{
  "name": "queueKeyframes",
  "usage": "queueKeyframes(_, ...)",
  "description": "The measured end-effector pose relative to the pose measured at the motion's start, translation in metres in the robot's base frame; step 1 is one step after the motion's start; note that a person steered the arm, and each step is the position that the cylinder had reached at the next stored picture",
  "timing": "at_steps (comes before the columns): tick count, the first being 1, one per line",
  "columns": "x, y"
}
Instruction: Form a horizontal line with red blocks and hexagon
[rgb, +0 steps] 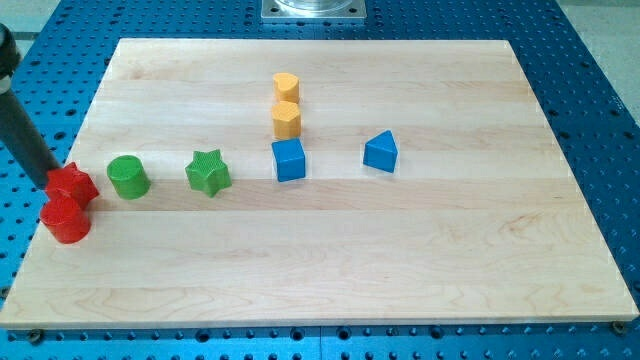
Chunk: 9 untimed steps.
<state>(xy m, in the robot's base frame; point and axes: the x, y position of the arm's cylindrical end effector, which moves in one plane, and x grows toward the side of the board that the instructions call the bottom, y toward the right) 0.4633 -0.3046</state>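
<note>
The dark rod comes in from the view's upper left, and my tip (54, 184) sits at the left edge of the bench (420, 270), touching the red star block (73, 184) on its left side. The arm carries no jaws at all, only this rod, so nothing is held.

Just below the red star, touching it, stands the red cylinder block (66, 220), close to the bench's left edge. To the right of the red star, near it but apart, is the green cylinder block (128, 176), and farther right the green star block (208, 172).

The orange hexagon block (287, 119) lies near the middle of the bench, well apart from the red pair, with the orange heart block (286, 86) touching it above. Directly below the hexagon is the blue cube block (289, 160). The blue triangular block (381, 152) sits off to the right.
</note>
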Motion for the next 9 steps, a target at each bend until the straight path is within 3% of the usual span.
queueKeyframes(4, 0.066, 0.000)
queueKeyframes(5, 0.070, 0.000)
queueKeyframes(7, 0.014, 0.000)
queueKeyframes(8, 0.009, 0.026)
queueKeyframes(9, 0.036, 0.062)
